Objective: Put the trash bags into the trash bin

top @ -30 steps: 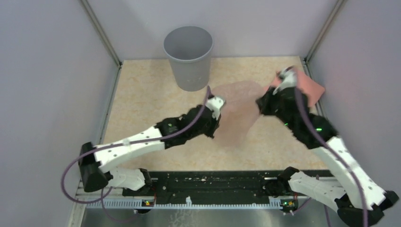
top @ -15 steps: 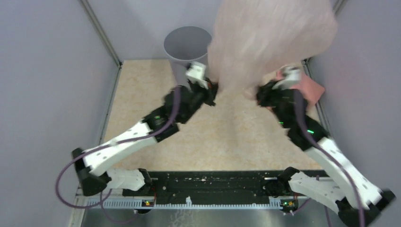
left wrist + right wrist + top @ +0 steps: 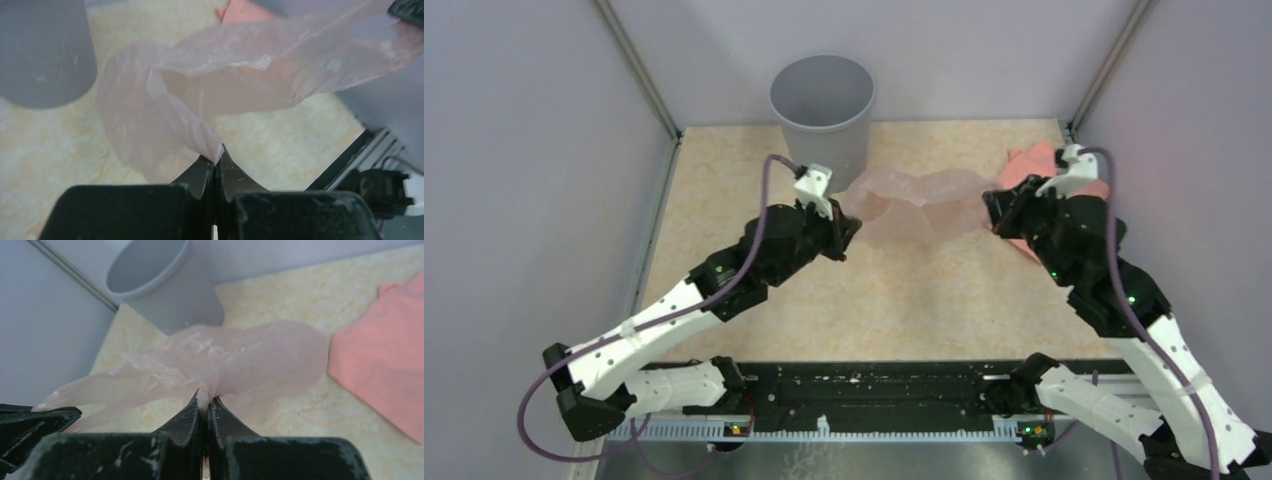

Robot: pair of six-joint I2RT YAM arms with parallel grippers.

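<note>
Left tool [image 3: 216, 159], right tool [image 3: 206, 402] both pinched shut on opposite edges of trash bag [image 3: 919, 200], high above middle of tabletop. Film looks light, limp, slippery; edge grips seem right.

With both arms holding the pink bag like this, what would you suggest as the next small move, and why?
Probably raise the left gripper and right gripper together and carry the trash bag forward and left, over the trash bin. Each pinches an end, and the bag hangs stretched between them, beside the bin, not above its opening.
</note>
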